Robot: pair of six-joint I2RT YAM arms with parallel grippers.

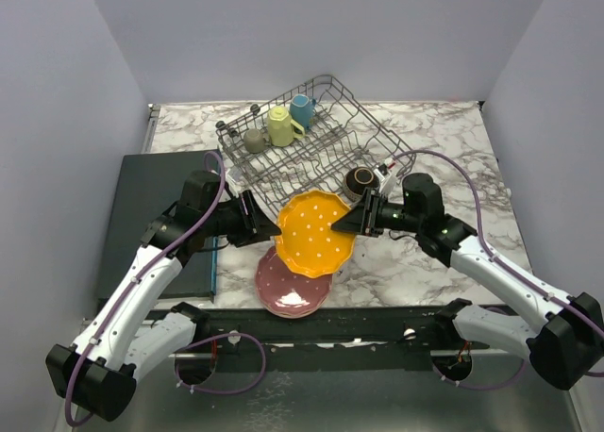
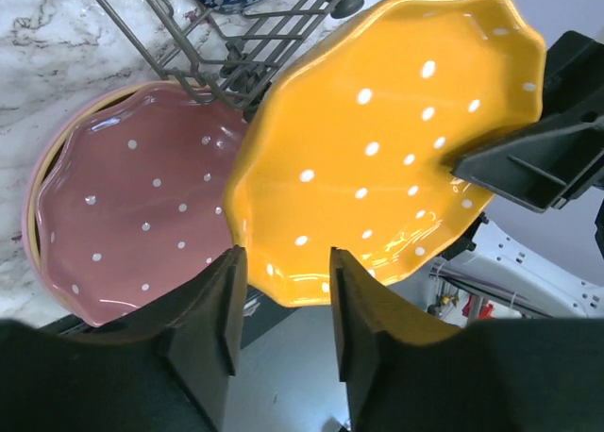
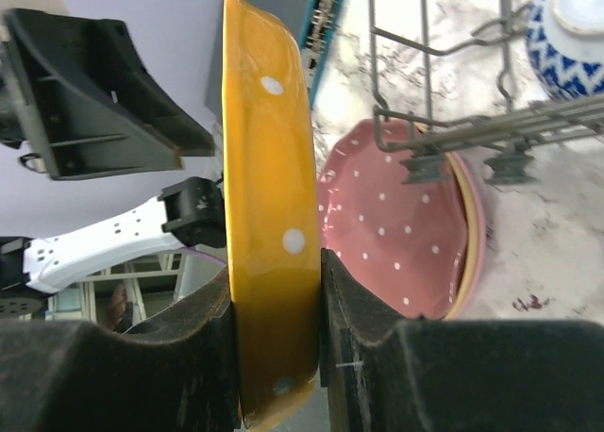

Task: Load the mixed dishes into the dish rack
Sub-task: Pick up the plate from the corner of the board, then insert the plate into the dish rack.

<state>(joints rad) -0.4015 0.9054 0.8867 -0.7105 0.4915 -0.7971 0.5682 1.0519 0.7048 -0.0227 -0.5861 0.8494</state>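
Observation:
My right gripper [image 1: 351, 223] [image 3: 276, 265] is shut on the right rim of an orange scalloped, white-dotted plate [image 1: 316, 232] [image 2: 377, 140] [image 3: 269, 168], held tilted above the table in front of the grey wire dish rack [image 1: 302, 140]. My left gripper [image 1: 267, 226] [image 2: 283, 257] is open at the plate's left rim, fingers wide and not clamping it. A pink dotted plate [image 1: 293, 286] [image 2: 142, 206] [image 3: 396, 224] tops a stack below. Yellow [image 1: 279, 125], blue [image 1: 302, 108] and olive [image 1: 254, 141] mugs sit in the rack.
A dark brown bowl [image 1: 360, 180] sits by the rack's right front corner. A blue-patterned bowl [image 3: 566, 36] lies behind the rack wires [image 3: 444, 121]. A dark flat mat [image 1: 156, 215] lies at the left. Walls enclose the marble table [image 1: 444, 140].

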